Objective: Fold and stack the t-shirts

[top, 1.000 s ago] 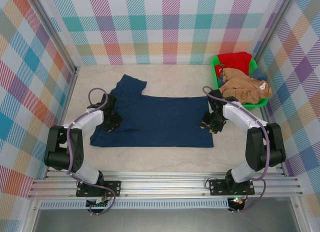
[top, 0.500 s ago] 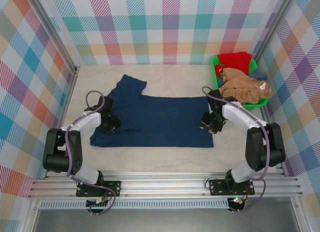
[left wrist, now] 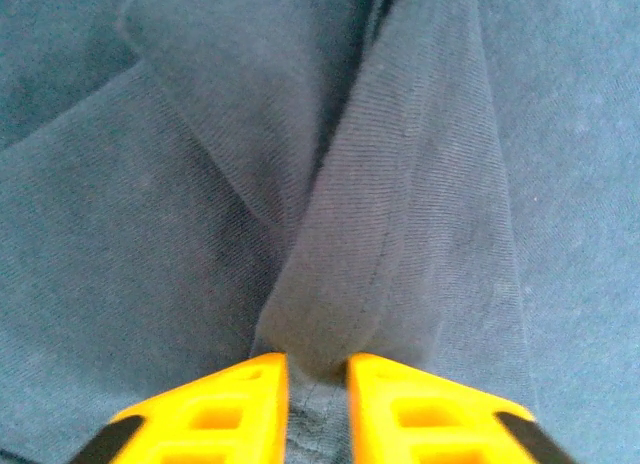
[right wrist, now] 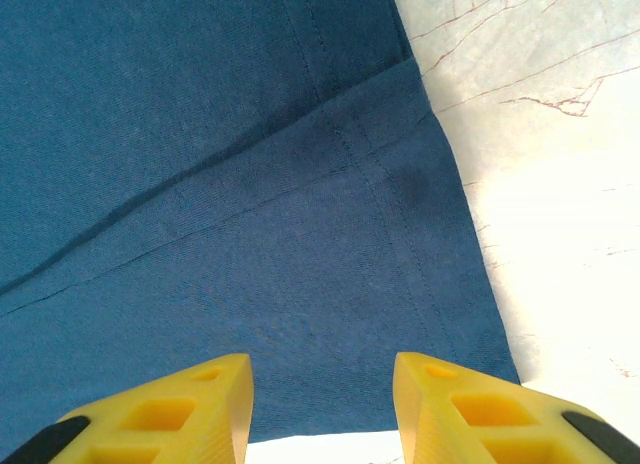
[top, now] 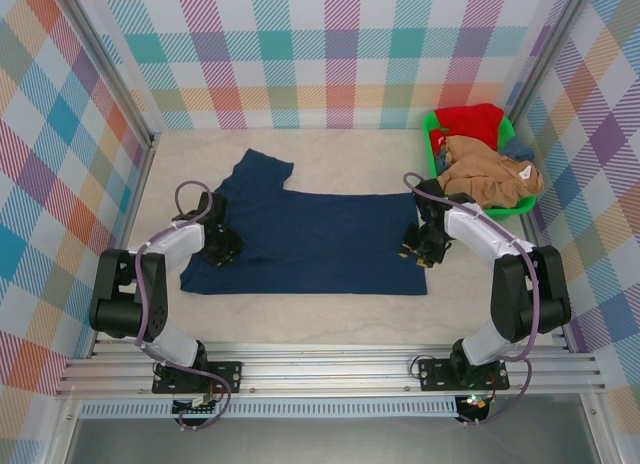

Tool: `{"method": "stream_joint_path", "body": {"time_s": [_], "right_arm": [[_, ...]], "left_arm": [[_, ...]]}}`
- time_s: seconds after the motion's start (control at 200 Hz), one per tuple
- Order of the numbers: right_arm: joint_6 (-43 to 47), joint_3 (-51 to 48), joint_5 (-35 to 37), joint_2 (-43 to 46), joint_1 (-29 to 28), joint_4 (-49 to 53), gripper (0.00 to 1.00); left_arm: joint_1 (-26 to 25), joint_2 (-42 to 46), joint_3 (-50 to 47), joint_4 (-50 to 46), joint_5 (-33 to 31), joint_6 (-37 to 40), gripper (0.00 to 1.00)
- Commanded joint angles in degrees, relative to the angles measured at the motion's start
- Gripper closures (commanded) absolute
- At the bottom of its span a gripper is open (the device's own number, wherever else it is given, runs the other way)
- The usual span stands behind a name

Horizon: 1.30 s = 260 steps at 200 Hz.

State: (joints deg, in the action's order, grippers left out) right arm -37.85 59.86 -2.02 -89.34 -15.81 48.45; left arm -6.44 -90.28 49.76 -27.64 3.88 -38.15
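— Barely shifted, the left gripper [left wrist: 317, 372] now closes on a thin ridge of the navy t-shirt [top: 320, 244], which is spread on the table [top: 330, 319]. The right gripper [right wrist: 322, 384] hangs open over its edge.
— A shallow pinch could slip when lifted.

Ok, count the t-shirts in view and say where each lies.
4: a dark navy cloth shirt spread on the table; red shirt, tan-brown shirt, sliver of blue shirt piled in the green plastic basket, which may hide more.
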Motion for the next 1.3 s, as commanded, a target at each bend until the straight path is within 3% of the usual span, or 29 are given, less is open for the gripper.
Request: {"method": "stream_joint_path", "body": {"time_s": [0.0,0.165,0.42,0.53,0.595,0.66,0.855,1.295], "right_arm": [[0.9,1.8,-0.6,-0.8,-0.3,-0.1,0.59],[0.9,1.8,-0.6,-0.8,-0.4,-0.2,0.59],[1.0,1.7,-0.6,-0.7,-0.5,-0.5,0.59],[1.0,1.6,-0.7,-0.9,-0.6,-0.6,0.59],[1.1,1.7,-0.9,-1.1,-0.6,-0.7,0.59],[1.3,1.9,-0.9,-1.3,-0.7,-0.6,0.59],[1.7,2.1,-1.0,-1.4,-0.8,-0.5,0.59],[1.4,1.1,-1.7,-1.3,-0.9,-0.8,0.59]], "left_arm": [[0.4,-0.8,0.5,0.6,0.4,0.5,0.88],[0.3,-0.9,2.2,-0.7,0.2,1.3,1.00],[-0.9,4.9,4.4,-8.0,-4.1,-1.2,1.00],[0.3,6.5,1.2,-7.4,-1.7,-4.5,0.90],[1.1,7.0,-1.0,-5.1,-0.2,-5.5,0.90],[1.6,6.9,-1.6,-2.9,0.9,-5.5,0.97],[1.4,4.3,2.0,-0.3,2.2,-3.9,1.00],[-4.9,-10.5,19.7,-7.6,-3.0,2.1,1.00]]}}
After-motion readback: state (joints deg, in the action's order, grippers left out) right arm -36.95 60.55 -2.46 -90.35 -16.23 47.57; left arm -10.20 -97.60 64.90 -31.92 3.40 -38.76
